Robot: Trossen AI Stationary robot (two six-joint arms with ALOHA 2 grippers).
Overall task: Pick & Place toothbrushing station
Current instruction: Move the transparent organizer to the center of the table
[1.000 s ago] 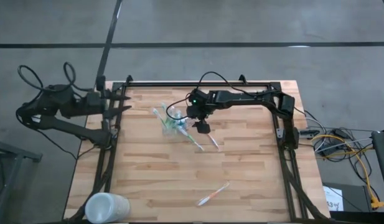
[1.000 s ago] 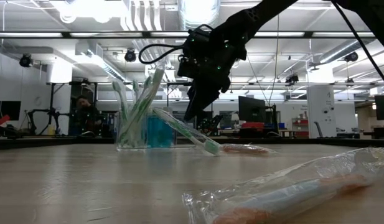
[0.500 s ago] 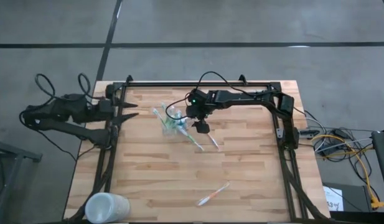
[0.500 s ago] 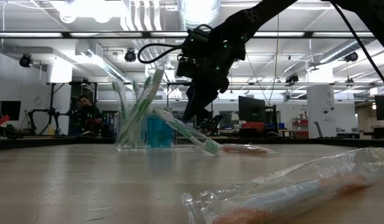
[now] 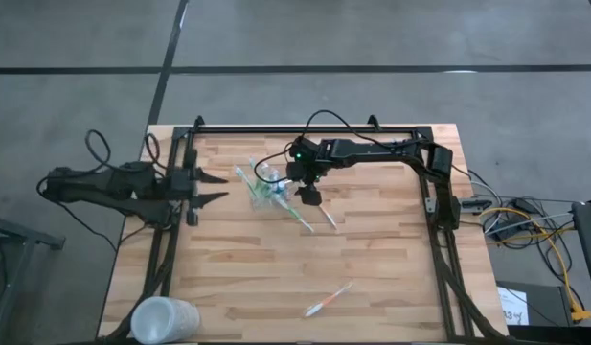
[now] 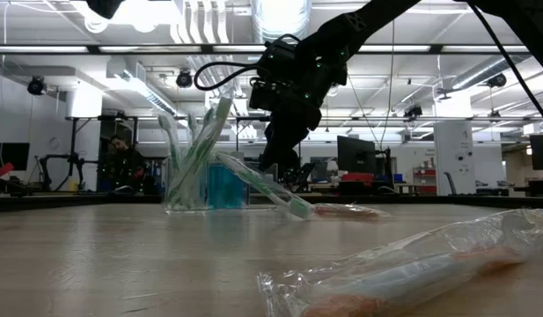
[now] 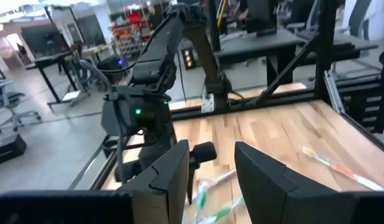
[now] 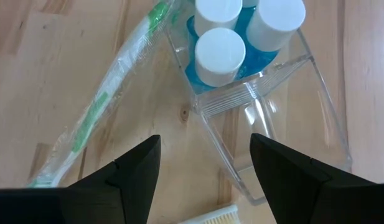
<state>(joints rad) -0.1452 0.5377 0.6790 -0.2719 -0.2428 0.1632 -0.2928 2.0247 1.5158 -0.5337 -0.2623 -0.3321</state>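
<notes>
Clear plastic holder [image 8: 266, 118] stands mid-table just under my right gripper [image 8: 204, 177], whose fingers are spread wide. I judge this the approach; next, lower astride its wall. My left gripper [image 5: 211, 188] comes down part open at the left.

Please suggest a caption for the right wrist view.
Open right gripper hovers over clear plastic holder of white-capped blue tubes.

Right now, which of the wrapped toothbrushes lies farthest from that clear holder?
The orange one lying alone near the table's front edge; the other loose ones lie close beside the clear holder.
</notes>
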